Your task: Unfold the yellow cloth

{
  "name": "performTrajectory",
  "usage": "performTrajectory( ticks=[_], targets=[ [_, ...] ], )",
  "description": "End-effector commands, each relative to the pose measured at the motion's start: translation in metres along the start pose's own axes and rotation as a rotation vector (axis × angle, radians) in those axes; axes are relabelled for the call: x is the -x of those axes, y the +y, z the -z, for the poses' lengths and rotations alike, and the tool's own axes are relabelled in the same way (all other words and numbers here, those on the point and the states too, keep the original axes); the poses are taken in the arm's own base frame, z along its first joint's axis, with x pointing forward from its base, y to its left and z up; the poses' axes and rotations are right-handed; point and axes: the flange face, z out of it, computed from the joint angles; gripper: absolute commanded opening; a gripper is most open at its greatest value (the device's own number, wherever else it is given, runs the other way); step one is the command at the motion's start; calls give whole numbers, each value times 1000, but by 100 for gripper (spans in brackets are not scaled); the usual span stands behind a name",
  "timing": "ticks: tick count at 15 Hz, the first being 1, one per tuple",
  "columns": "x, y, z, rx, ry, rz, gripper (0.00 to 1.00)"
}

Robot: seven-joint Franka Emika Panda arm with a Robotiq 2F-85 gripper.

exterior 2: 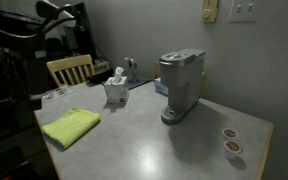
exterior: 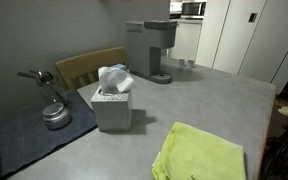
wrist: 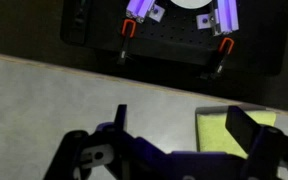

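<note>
**Wrist view, left to right.** Bare grey counter [wrist: 44,90] comes first. Next is the hand [wrist: 177,114], its two fingers standing wide apart with counter and part of the yellow cloth showing between them. It is open, holds nothing and is not seen touching any fabric. Last is the yellow cloth [wrist: 222,133], of which two corners show, partly covered by the finger on that side.

**Exterior views, left to right.** An exterior view shows a small metal pot [exterior: 54,113], a tissue box [exterior: 112,103] and a coffee machine [exterior: 152,50]. The cloth lies near the counter's front edge, well apart from all three. In an exterior view the cloth [exterior 2: 70,127] is a flat folded rectangle. Its long axis runs diagonally toward the tissue box.

**Finding.**
- The cloth lies off-centre from the hand, toward the right side of the wrist picture.
- In my judgement the hand must shift that way and descend onto a free corner or the upper layer's edge.
- The unfolding has not begun.
</note>
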Motion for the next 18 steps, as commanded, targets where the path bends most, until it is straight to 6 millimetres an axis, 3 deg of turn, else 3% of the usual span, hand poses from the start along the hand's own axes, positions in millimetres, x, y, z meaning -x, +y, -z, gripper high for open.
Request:
performTrajectory(
  ticks=[1, 6, 10, 13, 17, 18],
  targets=[
    [0, 0, 1, 0, -1, 0, 100],
    [-20, -3, -16, -17, -31, 44, 100],
    [-47, -14, -42, -47, -78, 111, 100],
    [-71, -30, -64, -64, -101, 181, 100],
    [-103, -67, -92, -43, -149, 288, 100],
    [-83, -56, -81, -43, -128, 236, 100]
  ],
)
